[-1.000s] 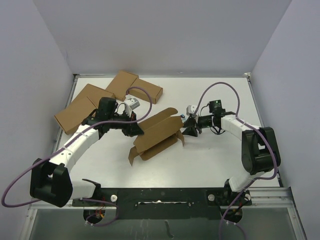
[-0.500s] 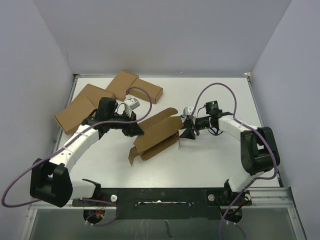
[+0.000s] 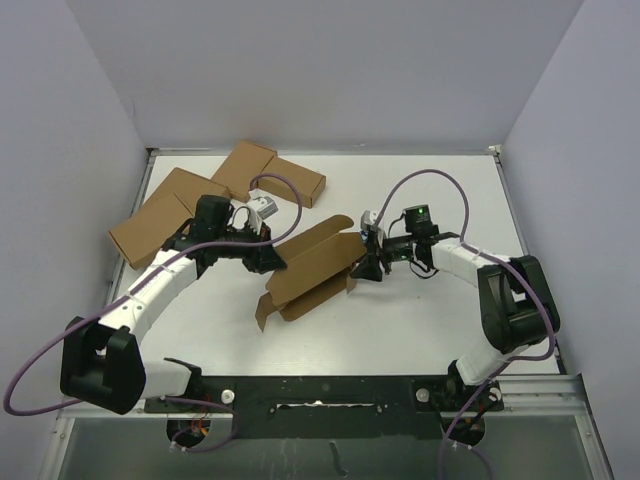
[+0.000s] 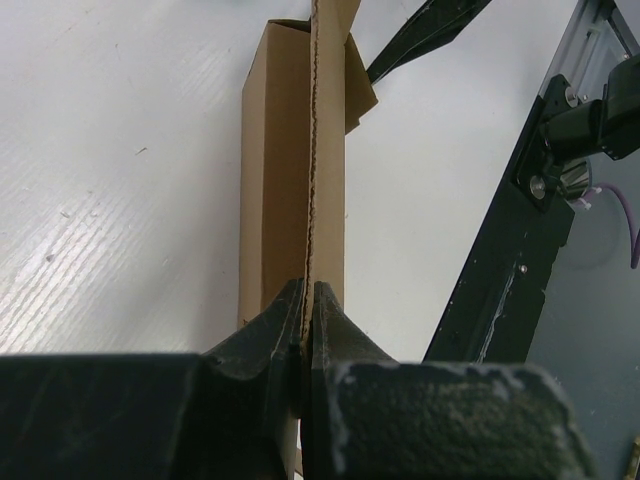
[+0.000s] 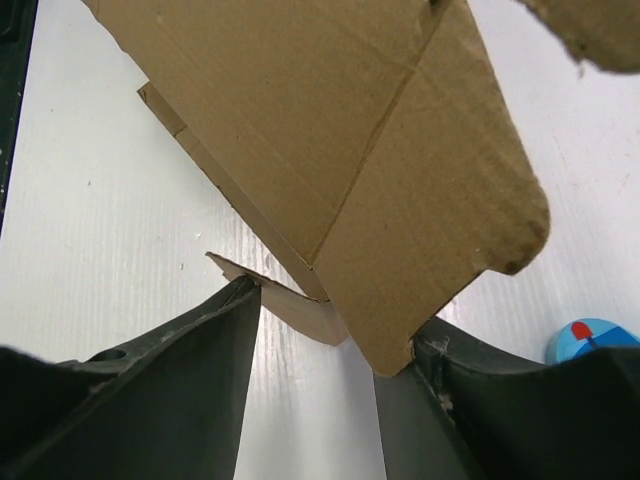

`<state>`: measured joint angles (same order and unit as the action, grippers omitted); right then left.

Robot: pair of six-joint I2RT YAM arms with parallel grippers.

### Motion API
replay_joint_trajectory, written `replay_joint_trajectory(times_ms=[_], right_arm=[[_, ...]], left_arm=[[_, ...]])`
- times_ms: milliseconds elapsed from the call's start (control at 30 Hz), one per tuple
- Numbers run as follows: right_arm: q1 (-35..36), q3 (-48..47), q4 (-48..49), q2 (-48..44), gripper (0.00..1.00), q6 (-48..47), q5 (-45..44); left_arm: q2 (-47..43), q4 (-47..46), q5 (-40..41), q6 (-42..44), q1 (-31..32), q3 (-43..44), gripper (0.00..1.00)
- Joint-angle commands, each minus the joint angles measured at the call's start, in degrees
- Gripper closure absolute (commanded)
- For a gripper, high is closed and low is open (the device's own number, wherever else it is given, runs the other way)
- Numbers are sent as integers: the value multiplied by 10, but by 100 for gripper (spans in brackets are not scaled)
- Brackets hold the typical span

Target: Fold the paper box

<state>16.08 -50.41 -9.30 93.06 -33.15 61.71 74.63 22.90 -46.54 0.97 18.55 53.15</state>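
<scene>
paper box (image 3: pixel 310 268), half opened, is held up above the white table (image 3: pixel 420 320), just near-right of the spare cartons (image 3: pixel 215 195). it looks light, thin and easily creased, best taken by its flap edges. my left gripper (image 4: pixel 305 310) pinches a wall edge on the cartons' side. my right gripper (image 5: pixel 335 330) stands parted around a flap corner on the side away from the cartons, which seem out of the way.
</scene>
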Motion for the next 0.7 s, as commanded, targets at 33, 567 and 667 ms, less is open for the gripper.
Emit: replay_joint_trajectory(times_ms=[33,567,667], right_arm=[[16,29,110,-29,55,100,-17],[37,147,438,14,61,237,-99],[47,153,463,21,57,236,-113]], left_arm=[[-21,-22,-10,13,-5,1,100],[-21,-25,-17,10,-11,0,100],[-21,-27,-20,9,-12,0,100]])
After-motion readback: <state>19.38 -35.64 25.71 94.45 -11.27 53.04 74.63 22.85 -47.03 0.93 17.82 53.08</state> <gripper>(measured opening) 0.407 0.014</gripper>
